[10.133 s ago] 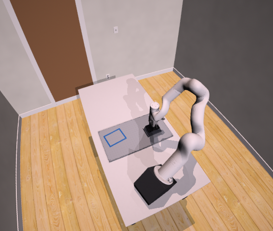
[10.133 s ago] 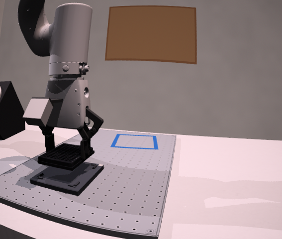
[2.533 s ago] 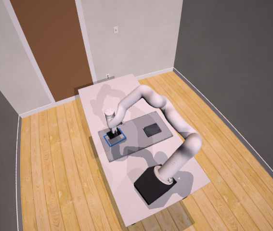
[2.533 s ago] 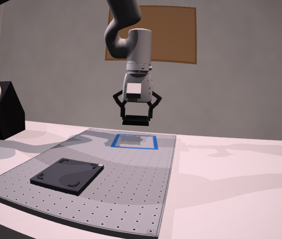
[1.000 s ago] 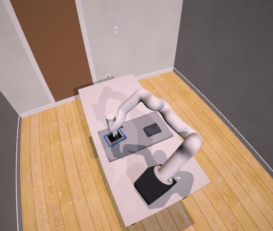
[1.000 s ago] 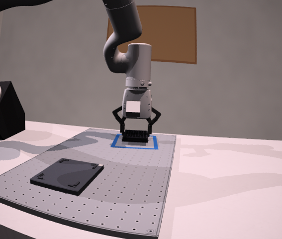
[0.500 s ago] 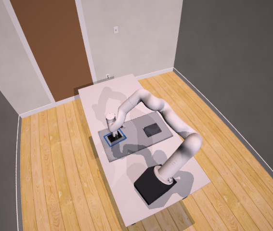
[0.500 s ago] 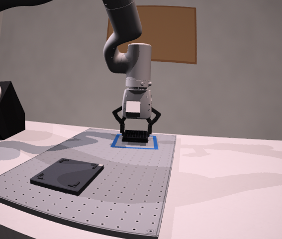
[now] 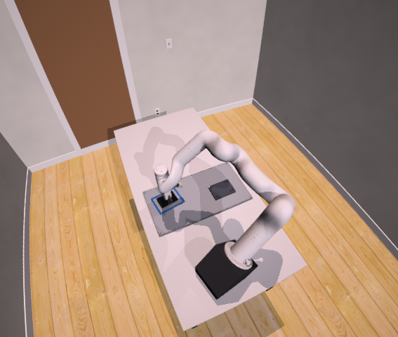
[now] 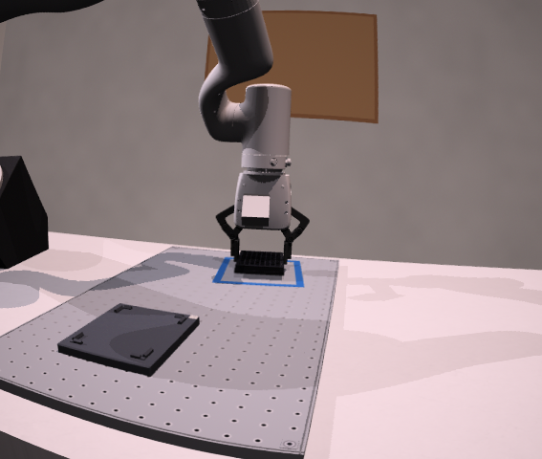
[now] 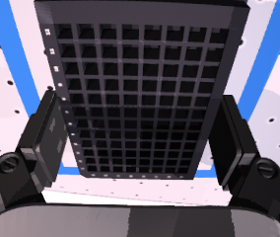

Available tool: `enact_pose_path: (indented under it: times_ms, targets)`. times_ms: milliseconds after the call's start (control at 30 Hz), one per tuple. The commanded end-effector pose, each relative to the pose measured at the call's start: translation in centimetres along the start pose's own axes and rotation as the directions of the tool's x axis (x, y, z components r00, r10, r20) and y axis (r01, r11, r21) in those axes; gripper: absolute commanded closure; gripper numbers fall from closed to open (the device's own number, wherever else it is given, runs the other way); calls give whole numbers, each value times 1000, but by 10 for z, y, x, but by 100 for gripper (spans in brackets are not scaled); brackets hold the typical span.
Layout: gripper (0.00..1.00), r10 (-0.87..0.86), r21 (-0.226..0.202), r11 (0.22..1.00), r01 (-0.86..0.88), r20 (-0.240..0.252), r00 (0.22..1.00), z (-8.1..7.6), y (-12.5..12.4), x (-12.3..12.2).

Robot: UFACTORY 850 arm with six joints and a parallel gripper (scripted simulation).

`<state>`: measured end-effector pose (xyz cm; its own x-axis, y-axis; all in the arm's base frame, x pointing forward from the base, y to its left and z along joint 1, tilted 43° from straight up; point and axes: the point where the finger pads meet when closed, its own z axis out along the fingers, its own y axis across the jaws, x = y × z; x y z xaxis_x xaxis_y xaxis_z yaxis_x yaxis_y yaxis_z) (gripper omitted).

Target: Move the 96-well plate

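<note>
The black 96-well plate (image 10: pixel 261 262) sits right way up inside the blue taped outline B1 on the perforated deck, at or just above its surface. In the wrist view the plate (image 11: pixel 142 89) lies between the blue tape lines (image 11: pixel 18 59), its long sides along them. My gripper (image 10: pixel 261 244) is shut on the plate, one finger on each long side; it also shows in the wrist view (image 11: pixel 140 145) and in the top view (image 9: pixel 167 199). The plate nest N1 (image 10: pixel 130 337) is empty, a dark square with corner tabs.
The grey perforated deck (image 10: pixel 177 340) lies on the pale table. The arm's black base (image 9: pixel 226 272) stands at the near end of the table. The nest also shows in the top view (image 9: pixel 222 189), right of the outline.
</note>
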<state>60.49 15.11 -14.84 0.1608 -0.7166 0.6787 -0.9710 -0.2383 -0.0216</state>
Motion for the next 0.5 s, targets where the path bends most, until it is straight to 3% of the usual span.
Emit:
enact_pose_path:
  times_ms: [0, 467]
  targets:
    - [100, 1, 2, 1000, -1, 1, 1000, 0, -1, 0]
    - [100, 1, 2, 1000, -1, 1, 1000, 2, -1, 0]
